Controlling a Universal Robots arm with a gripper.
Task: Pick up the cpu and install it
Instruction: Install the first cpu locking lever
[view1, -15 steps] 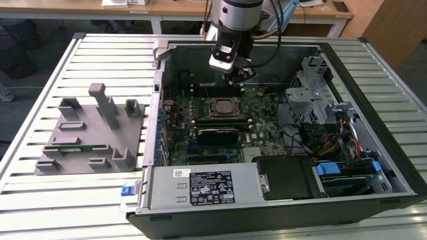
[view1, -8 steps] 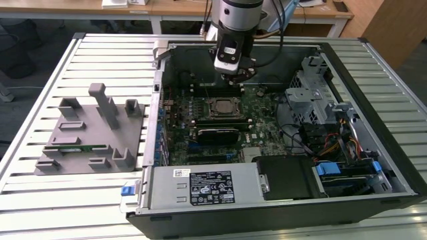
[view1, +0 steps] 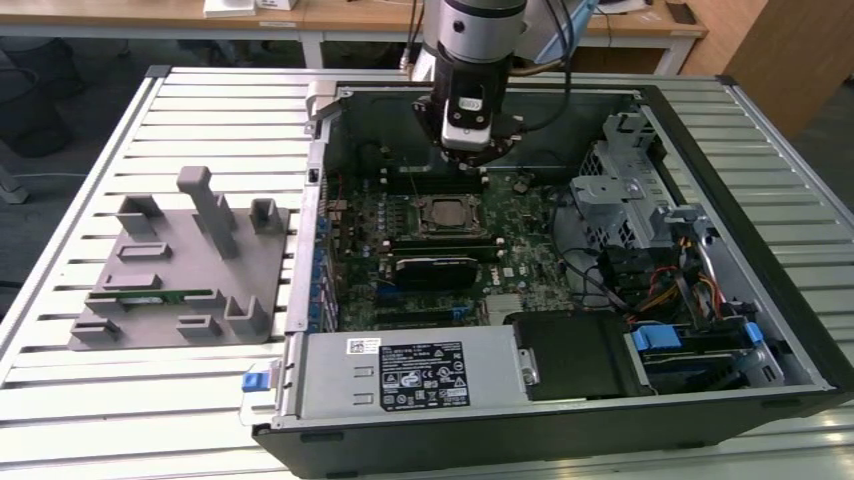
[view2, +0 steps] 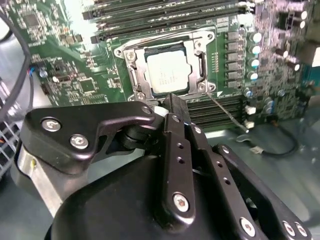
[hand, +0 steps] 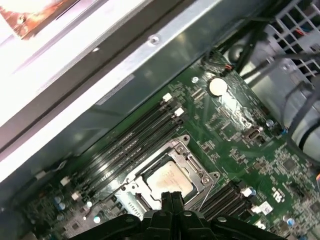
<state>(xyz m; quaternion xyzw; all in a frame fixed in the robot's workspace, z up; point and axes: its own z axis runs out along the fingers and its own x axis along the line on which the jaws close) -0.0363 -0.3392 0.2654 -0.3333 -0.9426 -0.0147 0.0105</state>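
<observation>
While the grey fixture (view1: 160, 300) stands on the surface (view1: 80, 180) at 9 o'clock of the case (view1: 534, 440), the cpu (view1: 441, 213) already lies flat in the socket (view2: 131, 70), at 6 o'clock from the tool (view1: 469, 150) in the exterior view. The tool's fingers (view2: 172, 130) are closed together and hold nothing. I think a push with a small offset could tilt the cpu, bend the socket pins or scratch its top.

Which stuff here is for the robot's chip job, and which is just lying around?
For the job: the cpu, sitting in its socket; the gripper, shut, near it.
Just lying about: grey fixture plate, green memory stick, power supply box, coloured cables.
</observation>
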